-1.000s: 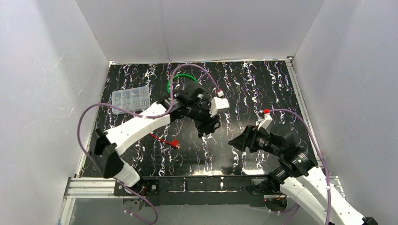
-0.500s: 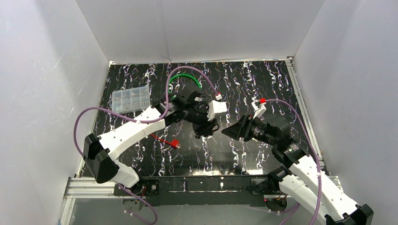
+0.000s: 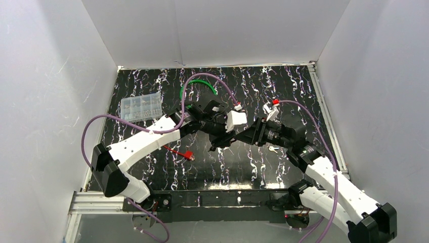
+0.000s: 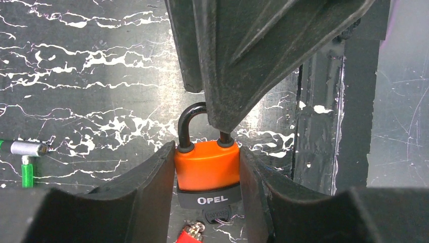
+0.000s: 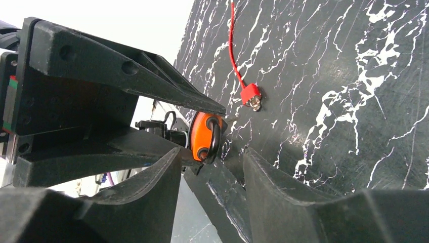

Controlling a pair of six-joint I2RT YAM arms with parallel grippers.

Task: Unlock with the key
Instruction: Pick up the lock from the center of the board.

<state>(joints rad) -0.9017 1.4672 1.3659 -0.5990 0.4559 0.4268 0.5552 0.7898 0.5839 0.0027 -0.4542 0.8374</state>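
One orange padlock [image 4: 207,169] is what matters here. It is held above the table [image 4: 76,76], and the left gripper [image 4: 206,154] is clamped on the sides of its body. Its black shackle [image 4: 185,126] points away from that wrist. Both legs look seated in the body, so I judge the lock is not yet open. Below the black band at the base, a dark key [image 4: 217,215] appears to sit in the keyway. I cannot tell from either wrist view whether it has been turned.

My right gripper [image 5: 212,152] faces the lock from the shackle end. Its fingers are apart, with the shackle in the gap between their tips and space on both sides, so it grips nothing. From the left wrist, one of its fingers hides the top of the shackle's right leg.

I read this as the step of taking the shackle, either to pull it free or to brace the lock while the key turns. Next I need to close squarely on the bow without twisting the lock in the left grip, then pull straight along the legs. If it will not give, the key needs turning first.

Below the lock, a red lead [image 5: 250,95] lies on the table. A clear parts box [image 3: 141,106] and a green cable [image 3: 200,78] lie well apart, toward the far side.
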